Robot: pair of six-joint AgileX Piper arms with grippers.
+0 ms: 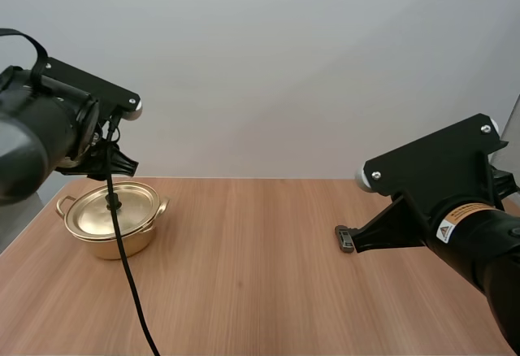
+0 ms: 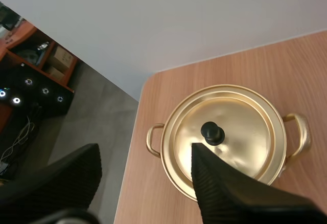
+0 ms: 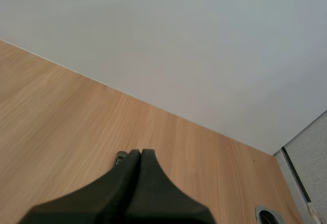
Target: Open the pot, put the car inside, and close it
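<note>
The left end effector (image 2: 145, 152) hangs above the pot (image 1: 122, 240). Its two ribbed fingers (image 2: 225, 188) are spread wide with nothing between them. In the left wrist view the gold pot sits below that gap, and the lid (image 2: 240, 127) is on it, seated flat inside the rim. The black knob (image 2: 212, 133) at the lid's centre lies just beyond the tip of one finger. The other finger stands off to the side, past one of the pot's two loop handles (image 2: 299, 132). In the high view this end effector is raised clear of the knob and does not touch it.

The right end effector (image 3: 139, 153) is well apart from the pot, over the wooden surface (image 1: 244, 275) on the other side. Its fingers are pressed together into one dark wedge and pinch nothing. Past its tip a small grey thing rests on the surface. It seems to be the car (image 1: 347, 238), though so little of it shows that I cannot be certain. I cannot tell how far it lies from the fingertips, or whether they touch it. The car is outside the pot and well apart from the left end effector.
</note>
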